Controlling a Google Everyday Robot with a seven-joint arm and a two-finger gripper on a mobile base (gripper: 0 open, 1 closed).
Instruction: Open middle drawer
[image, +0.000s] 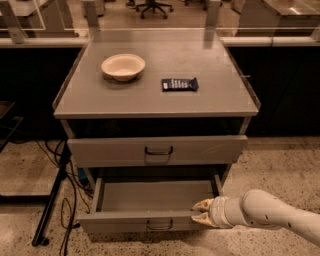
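at five o'clock my gripper (202, 211) sits, jaws clamped on the front's right end of the open middle drawer (125, 220).

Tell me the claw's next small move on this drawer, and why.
Probably draw the claw a little further straight out toward the camera. It sits at the right end of the middle drawer, at its front. The tray shows, but its back lies under the upper drawer, so some travel seems left.

Single camera, high and close before the cabinet (150, 102), looks down at its front; gripper (200, 211) sits at five o'clock.
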